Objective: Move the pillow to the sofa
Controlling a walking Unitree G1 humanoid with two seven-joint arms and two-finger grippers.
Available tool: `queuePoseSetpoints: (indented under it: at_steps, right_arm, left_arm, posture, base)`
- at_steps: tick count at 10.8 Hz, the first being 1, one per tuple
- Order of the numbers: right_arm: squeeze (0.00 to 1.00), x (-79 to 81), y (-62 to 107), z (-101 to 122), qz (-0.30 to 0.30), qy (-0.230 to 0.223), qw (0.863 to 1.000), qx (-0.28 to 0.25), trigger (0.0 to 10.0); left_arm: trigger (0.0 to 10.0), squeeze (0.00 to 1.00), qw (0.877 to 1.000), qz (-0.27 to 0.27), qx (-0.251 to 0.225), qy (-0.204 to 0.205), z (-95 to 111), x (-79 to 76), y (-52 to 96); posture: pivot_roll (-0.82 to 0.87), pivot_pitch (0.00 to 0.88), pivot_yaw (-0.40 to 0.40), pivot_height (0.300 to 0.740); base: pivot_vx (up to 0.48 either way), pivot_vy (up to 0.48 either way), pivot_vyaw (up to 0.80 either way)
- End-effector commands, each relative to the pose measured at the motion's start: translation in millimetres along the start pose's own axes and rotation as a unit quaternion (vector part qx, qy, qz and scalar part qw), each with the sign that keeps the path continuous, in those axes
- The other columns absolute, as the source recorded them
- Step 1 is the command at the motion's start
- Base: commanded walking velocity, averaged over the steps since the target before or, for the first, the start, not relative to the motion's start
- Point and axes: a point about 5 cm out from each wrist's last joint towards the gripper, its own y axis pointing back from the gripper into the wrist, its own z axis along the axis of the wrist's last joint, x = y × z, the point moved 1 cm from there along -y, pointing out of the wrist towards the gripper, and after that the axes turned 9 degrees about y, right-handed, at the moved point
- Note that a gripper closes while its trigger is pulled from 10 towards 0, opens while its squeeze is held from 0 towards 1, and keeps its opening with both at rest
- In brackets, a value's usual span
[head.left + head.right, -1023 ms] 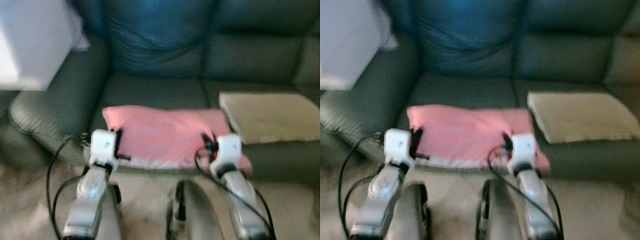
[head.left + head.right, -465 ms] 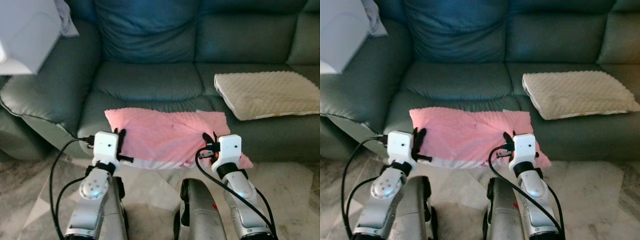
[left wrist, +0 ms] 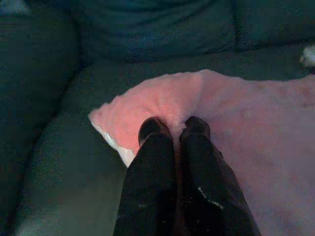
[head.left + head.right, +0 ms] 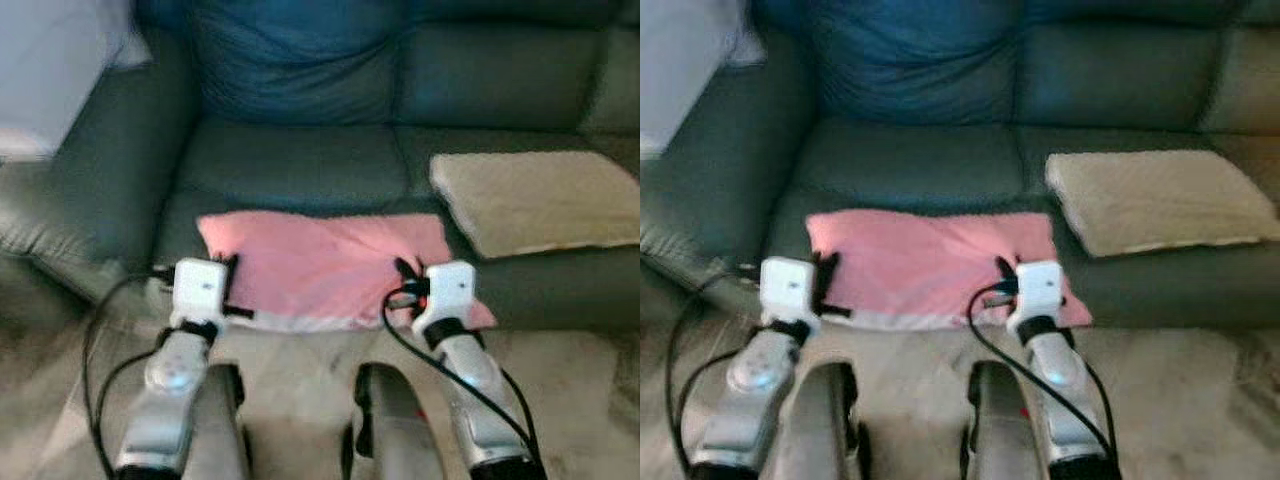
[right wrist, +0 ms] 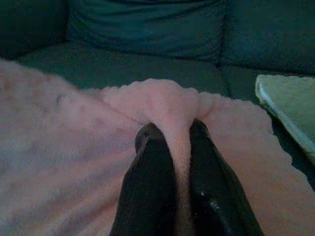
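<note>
Pinching the pink pillow, my left gripper and right gripper are both clamped on folds (opposite ends). Beyond my fingertips lies the sofa.

— Is there any text, label or number that can be read here?

— No, I find none. The pink pillow has plain fabric, with no tag that shows writing. The beige pillow beside it is also plain.

— And the sofa, or the robot's own parts?

— The dark sofa carries no brand mark that I can see. The white housings behind the left gripper and the right gripper are blurred in the head views, so no letters can be made out on them.
</note>
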Motion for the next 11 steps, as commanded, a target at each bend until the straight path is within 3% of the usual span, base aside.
queuePoseSetpoints:
  at_steps: [1,3,5,8,10,11]
  right_arm:
    - [0.00,-8.1,2.9,-2.0,-0.008,0.011,1.000,0.003,10.0]
    - [0.00,-8.6,1.2,-0.5,-0.008,0.012,1.000,-0.002,10.0]
    - [0.00,-9.8,1.4,-1.5,-0.009,0.008,1.000,0.000,10.0]
    - [0.00,-6.8,2.2,-3.3,-0.001,0.003,1.000,0.003,10.0]
    - [0.00,-1.4,4.4,-5.8,0.010,-0.005,1.000,0.010,10.0]
    - [0.00,0.7,4.8,-7.3,0.019,-0.015,1.000,0.017,10.0]
  left_arm:
    - [10.0,0.00,1.000,-0.015,-0.003,0.006,0.5,-10.2,-0.1]
    - [10.0,0.00,1.000,-0.015,-0.003,0.006,0.5,-9.9,-0.9]
    - [10.0,0.00,1.000,-0.013,-0.003,0.007,0.4,-9.6,-0.9]
    - [10.0,0.00,1.000,-0.005,-0.002,0.005,0.2,-8.4,-1.6]
    - [10.0,0.00,1.000,0.002,-0.008,-0.002,3.3,-1.6,-6.6]
    - [10.0,0.00,1.000,0.019,-0.016,-0.018,7.9,11.9,-15.8]
  posture:
    - [-0.06,0.158,-0.047,0.605]
    - [-0.06,0.158,-0.048,0.605]
    - [-0.06,0.159,-0.049,0.605]
    - [-0.05,0.163,-0.056,0.605]
    - [-0.04,0.184,-0.063,0.605]
    - [-0.04,0.224,-0.064,0.605]
  base:
    - [0.326,0.000,0.00]
    - [0.326,0.000,0.75]
    - [0.315,0.000,0.00]
    - [0.000,0.000,0.00]
    - [0.000,0.000,0.00]
    - [0.000,0.000,0.00]
